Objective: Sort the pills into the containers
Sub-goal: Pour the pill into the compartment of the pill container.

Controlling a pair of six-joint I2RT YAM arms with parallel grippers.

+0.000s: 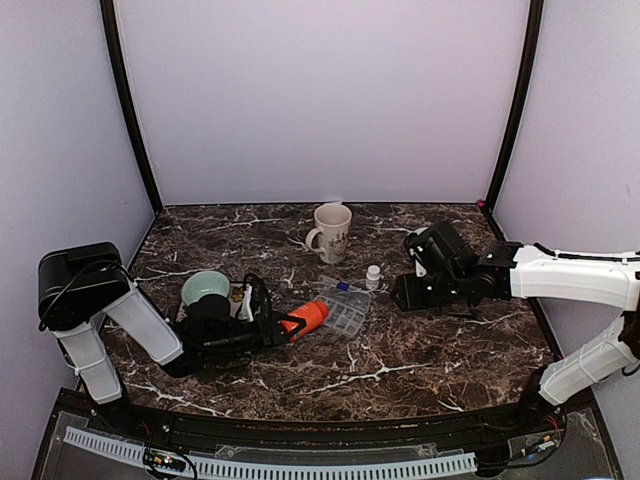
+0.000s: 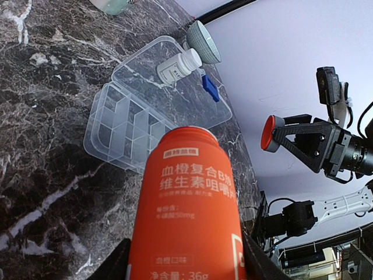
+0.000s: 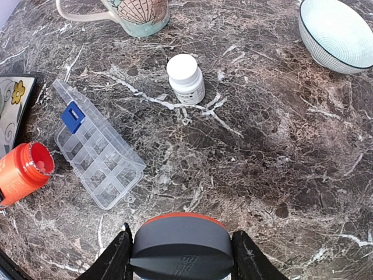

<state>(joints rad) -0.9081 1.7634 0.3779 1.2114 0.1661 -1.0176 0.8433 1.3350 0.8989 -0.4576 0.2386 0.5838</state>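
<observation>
Orange bottle (image 2: 186, 210) fills my left view, pinched in the left tool (image 2: 186, 265), its open mouth just short of the organiser box (image 2: 134, 125), which lies lid-open on the counter (image 2: 46, 175). My right tool (image 3: 182, 259) clamps the cap (image 3: 180, 236). Near the lid stands a white bottle (image 3: 186, 79); the mug (image 3: 140, 11) and bowl (image 3: 338, 35) sit farther off. Pills I can't make out.

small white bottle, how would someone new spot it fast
On the dark marble table, find the cream patterned mug at the back. Just right of it and nearer, beyond the clear organiser box, stands the small white bottle. It is upright, capped and white, unlike the big orange bottle held open on its side.
</observation>
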